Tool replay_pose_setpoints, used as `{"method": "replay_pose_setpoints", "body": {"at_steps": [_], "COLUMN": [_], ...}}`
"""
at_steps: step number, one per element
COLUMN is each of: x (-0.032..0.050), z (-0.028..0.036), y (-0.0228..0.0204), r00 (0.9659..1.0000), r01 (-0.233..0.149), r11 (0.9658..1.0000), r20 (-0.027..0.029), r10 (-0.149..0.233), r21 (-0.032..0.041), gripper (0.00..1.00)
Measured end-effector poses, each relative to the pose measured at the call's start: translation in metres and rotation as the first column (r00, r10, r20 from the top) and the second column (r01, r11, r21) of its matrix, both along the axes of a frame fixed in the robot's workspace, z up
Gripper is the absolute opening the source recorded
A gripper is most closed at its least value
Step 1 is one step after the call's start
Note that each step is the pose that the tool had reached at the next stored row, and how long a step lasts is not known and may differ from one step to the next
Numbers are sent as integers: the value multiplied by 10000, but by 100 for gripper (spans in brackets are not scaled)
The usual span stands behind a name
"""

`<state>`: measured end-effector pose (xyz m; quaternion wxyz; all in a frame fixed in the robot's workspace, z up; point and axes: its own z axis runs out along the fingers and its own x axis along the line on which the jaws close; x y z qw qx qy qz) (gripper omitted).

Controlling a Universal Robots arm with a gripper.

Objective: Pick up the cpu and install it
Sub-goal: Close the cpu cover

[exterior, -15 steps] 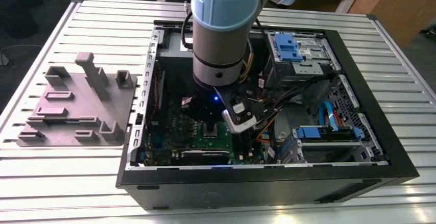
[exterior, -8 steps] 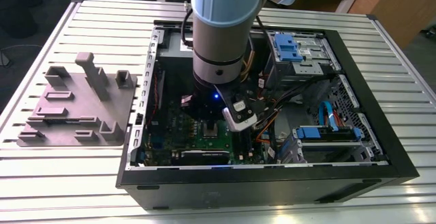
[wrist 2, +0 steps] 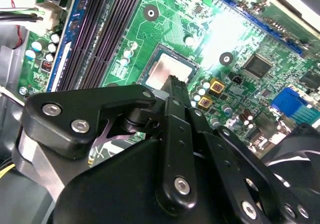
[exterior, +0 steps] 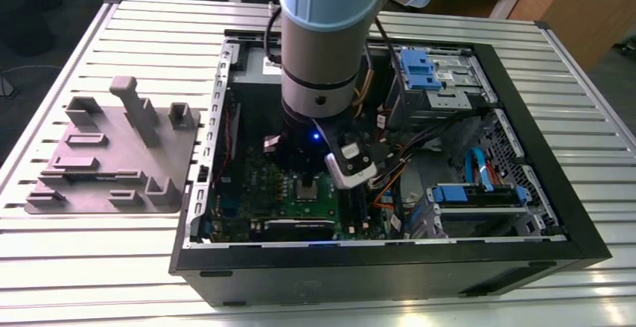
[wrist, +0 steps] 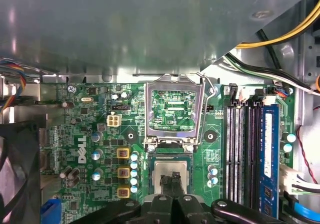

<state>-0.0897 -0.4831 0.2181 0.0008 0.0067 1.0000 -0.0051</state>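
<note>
The cpu [wrist: 169,169] is a small silver-grey square lying flat in the motherboard socket, also seen in the second wrist view [wrist 2: 169,71] and the exterior view [exterior: 309,187]. The socket's metal load plate [wrist: 174,86] stands hinged open just beyond it. My gripper [wrist: 173,180] reaches down inside the open computer case, and its black fingertips [wrist 2: 175,83] are pressed together right over the chip's near edge. The fingers look shut with nothing between them. I cannot tell whether the tips touch the chip.
The black computer case [exterior: 398,271] lies open on a slatted metal table [exterior: 596,297]. Memory slots [wrist: 240,149] run beside the socket. Cables [exterior: 398,164] and blue drive brackets [exterior: 477,193] crowd the exterior view's right. A grey plastic tray with posts [exterior: 115,156] sits at its left.
</note>
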Motion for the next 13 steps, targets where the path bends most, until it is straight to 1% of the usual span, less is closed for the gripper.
{"method": "replay_pose_setpoints", "body": {"at_steps": [7,13], "x": [0,0], "z": [66,77], "y": [0,0], "r00": [10000,10000], "r01": [13,14], "r11": [10000,10000], "r20": [0,0], "r10": [-13,-14], "r21": [-1,0], "gripper": [10,10]}}
